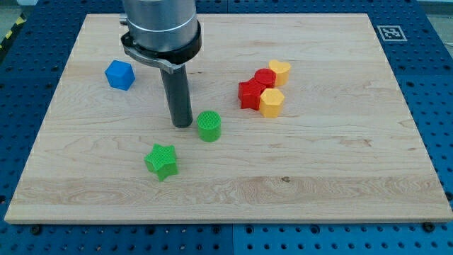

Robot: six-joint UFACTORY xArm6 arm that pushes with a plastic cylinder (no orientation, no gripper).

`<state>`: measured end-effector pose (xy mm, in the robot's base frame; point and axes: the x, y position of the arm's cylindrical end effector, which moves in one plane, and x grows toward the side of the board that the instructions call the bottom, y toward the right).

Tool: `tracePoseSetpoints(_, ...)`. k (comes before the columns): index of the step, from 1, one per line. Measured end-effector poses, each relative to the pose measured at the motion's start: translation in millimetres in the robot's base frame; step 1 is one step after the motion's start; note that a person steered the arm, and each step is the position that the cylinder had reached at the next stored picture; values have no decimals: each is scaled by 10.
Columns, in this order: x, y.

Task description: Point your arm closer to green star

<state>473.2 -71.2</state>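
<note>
The green star (162, 161) lies on the wooden board (318, 177) at the view's lower left of centre. My tip (183, 125) rests on the board above and slightly right of the star, a short gap away. A green cylinder (209, 126) stands just right of my tip, close to it but apart. The dark rod rises from the tip to the grey arm body at the view's top.
A blue cube (119, 74) sits at the view's upper left. A cluster right of centre holds a red star (249, 94), a red cylinder (265, 77), a yellow heart (280, 71) and a yellow hexagon (272, 102), touching one another.
</note>
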Motion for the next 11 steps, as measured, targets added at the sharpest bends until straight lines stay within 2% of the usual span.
tracePoseSetpoints(2,159,750)
tracePoseSetpoints(3,-2,431)
tracePoseSetpoints(4,-161,-183)
tracePoseSetpoints(5,-175,-684)
tracePoseSetpoints(6,21,-968)
tracePoseSetpoints(8,1032,-879)
tracePoseSetpoints(9,1154,-701)
tracePoseSetpoints(11,916,-504)
